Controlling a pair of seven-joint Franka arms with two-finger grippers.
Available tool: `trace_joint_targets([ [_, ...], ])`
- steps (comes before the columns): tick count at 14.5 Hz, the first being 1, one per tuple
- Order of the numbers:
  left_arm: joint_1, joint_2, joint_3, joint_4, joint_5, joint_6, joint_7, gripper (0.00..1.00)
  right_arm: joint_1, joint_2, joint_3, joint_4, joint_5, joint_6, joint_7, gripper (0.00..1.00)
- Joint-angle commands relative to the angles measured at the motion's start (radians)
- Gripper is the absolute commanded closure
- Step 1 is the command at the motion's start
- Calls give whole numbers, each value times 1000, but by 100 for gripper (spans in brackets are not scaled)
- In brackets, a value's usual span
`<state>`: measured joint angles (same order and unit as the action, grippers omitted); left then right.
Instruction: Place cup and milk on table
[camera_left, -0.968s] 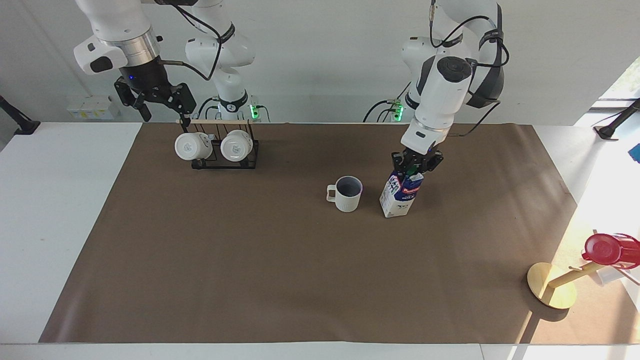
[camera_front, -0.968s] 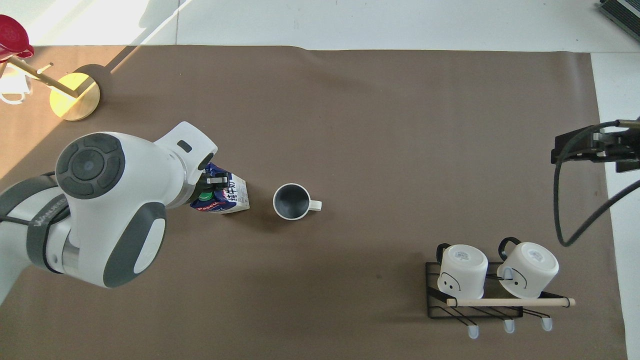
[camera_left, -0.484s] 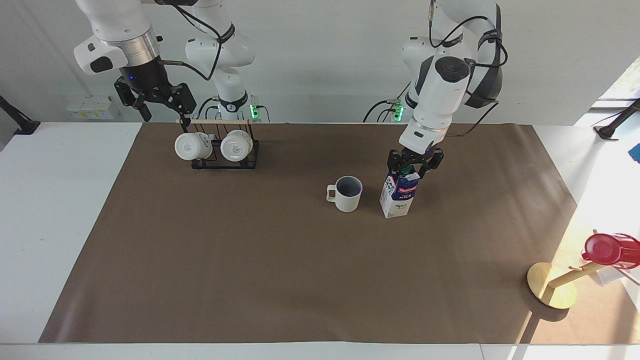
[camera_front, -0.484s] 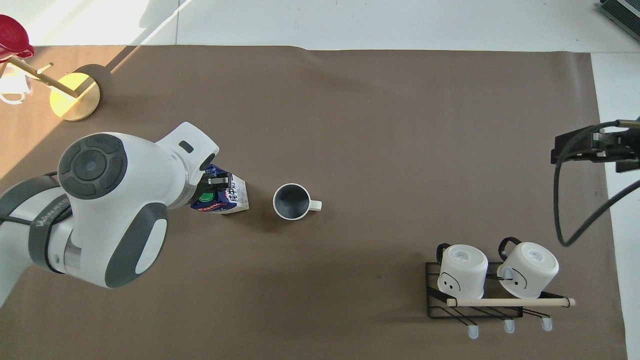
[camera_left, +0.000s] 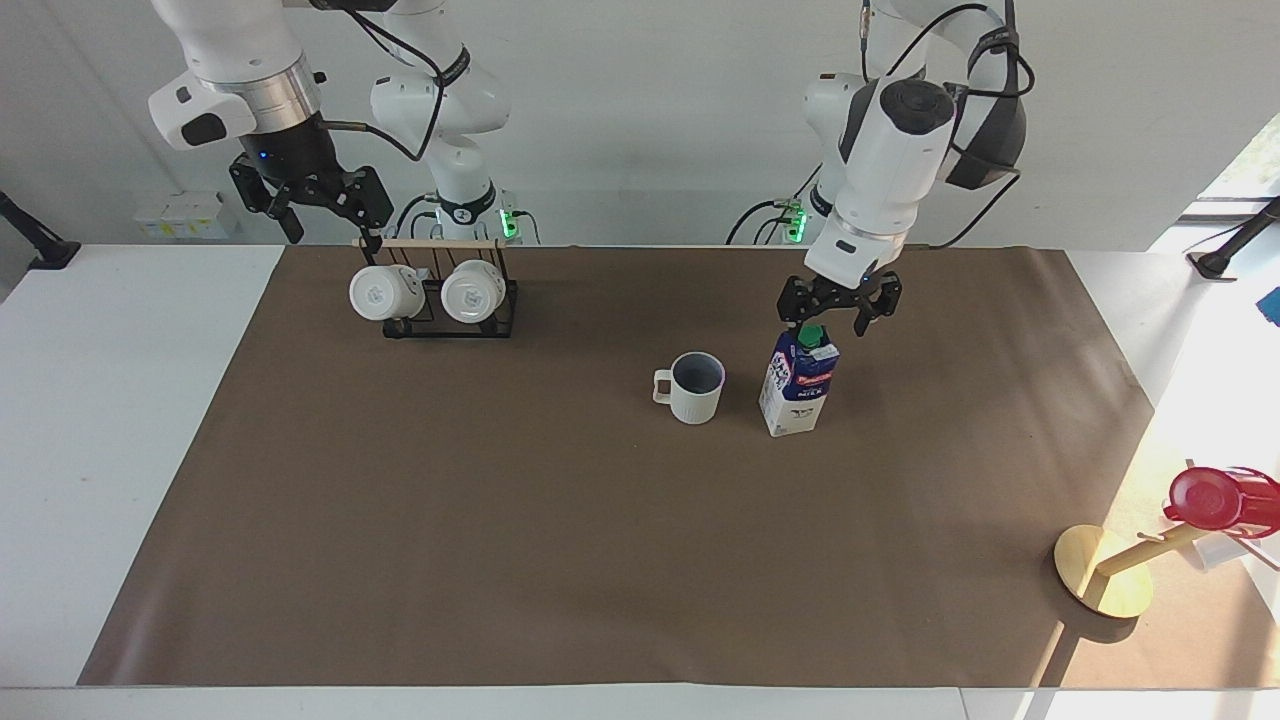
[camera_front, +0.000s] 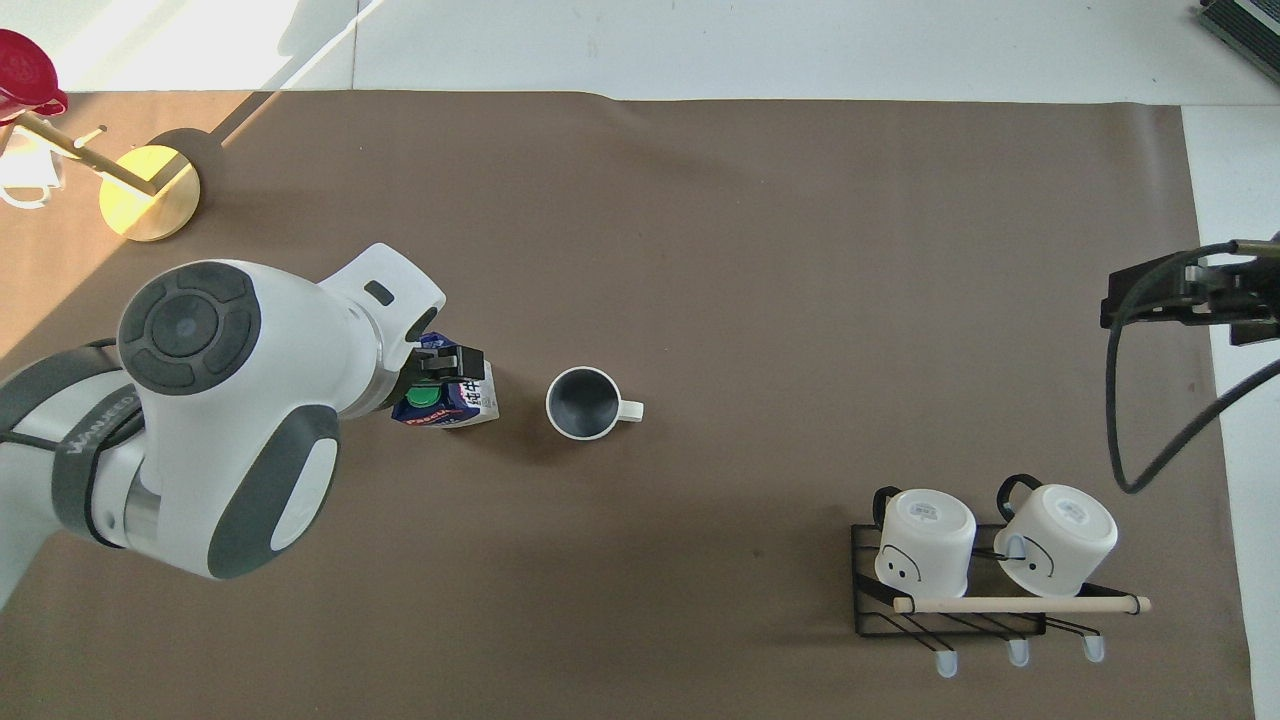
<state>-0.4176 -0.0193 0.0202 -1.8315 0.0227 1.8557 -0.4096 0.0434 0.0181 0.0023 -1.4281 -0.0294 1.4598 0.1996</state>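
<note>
- One milk carton (camera_left: 797, 385) stands upright on the brown mat (camera_left: 500, 520) of the surface (camera_left: 110, 420), toward the left arm's end; its green cap (camera_front: 425, 397) faces up.
- One cup (camera_left: 692, 387) stands upright just beside the milk carton, apart from it, toward the right arm's end; its dark inside holds nothing visible, and its handle points toward the right arm's end.
- The left gripper (camera_left: 838, 318) hangs just over the top of the milk carton, jaws spread and released, clear of the cap.
- Two white mugs (camera_left: 385, 292) hang on one black wire rack (camera_left: 450, 310) with a wooden bar, close to the robots at the right arm's end.
- The right gripper (camera_left: 325, 215) waits in the air over the edge of the mat by that rack, jaws apart and holding nothing.
- One red cup (camera_left: 1220, 498) sits on an upright wooden stand with a round gold base (camera_left: 1100, 570), at the corner of the left arm's end farthest from the robots.
</note>
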Motion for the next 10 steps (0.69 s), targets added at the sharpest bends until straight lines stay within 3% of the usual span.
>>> trace_joint_targets([
  [1,26,4,10,124,28,-140,81,0,-11,-20,7,-20,16,-4,-14,0],
  [7,141,-11,21,288,28,-318,239,0,-13,-20,7,-18,16,-1,-14,0],
  [10,201,-14,17,304,30,-375,319,0,-13,-20,7,-18,16,-2,-14,0],
])
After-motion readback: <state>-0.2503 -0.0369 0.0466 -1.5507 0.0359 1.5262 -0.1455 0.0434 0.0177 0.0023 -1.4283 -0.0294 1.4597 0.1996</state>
